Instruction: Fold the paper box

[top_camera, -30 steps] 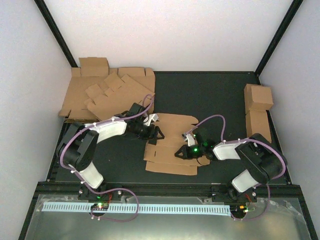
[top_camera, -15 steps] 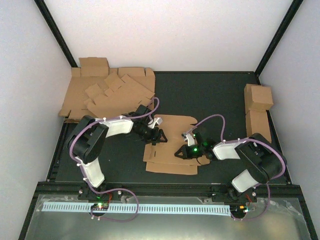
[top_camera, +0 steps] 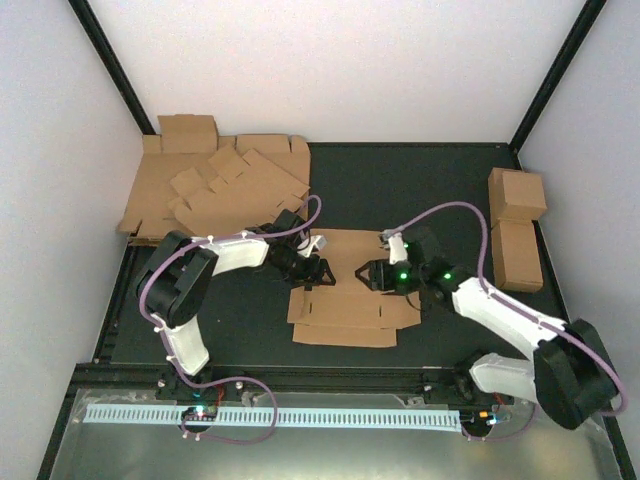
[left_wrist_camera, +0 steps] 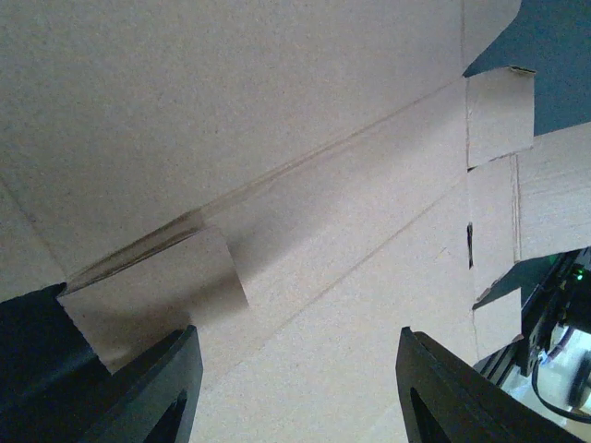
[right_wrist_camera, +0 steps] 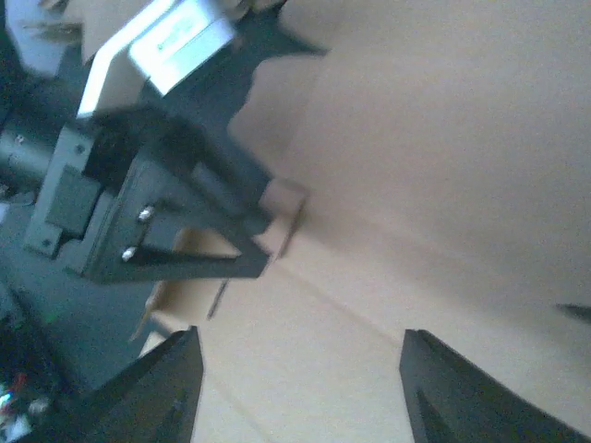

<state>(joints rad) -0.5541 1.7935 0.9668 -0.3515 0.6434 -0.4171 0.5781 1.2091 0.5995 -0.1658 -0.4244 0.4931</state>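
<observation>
Cardboard in the middle of the tabletop (top_camera: pixel 420 190), and it's early going here: the paper box (top_camera: pixel 345 305) lies as a nearly flat die-cut sheet, crease lines showing and no walls standing. By my reading almost all the folding is left: long sides up, end flaps in, tabs tucked. The one hint of a start is a small end tab (left_wrist_camera: pixel 152 291) at the sheet's left side, which looks bent up off the panel in the left wrist view.

Off to the far left sits the stack of flat blanks (top_camera: pixel 215 190), and finished cartons (top_camera: pixel 517 195) wait along the right edge, both well apart from the action.

Now the claws. The left claw (top_camera: pixel 312 268) hovers over the sheet's left portion with its jaws parted about halfway. Nothing is pinched between them, and the cardboard simply spreads out beneath. The right claw (top_camera: pixel 366 273) faces it from the other side, near the sheet's centre. Its wrist view is blurred, but the jaws stand apart and empty, with the sheet below. I can't tell whether either fingertip touches the board. The two tips are close, nearly nose to nose.
</observation>
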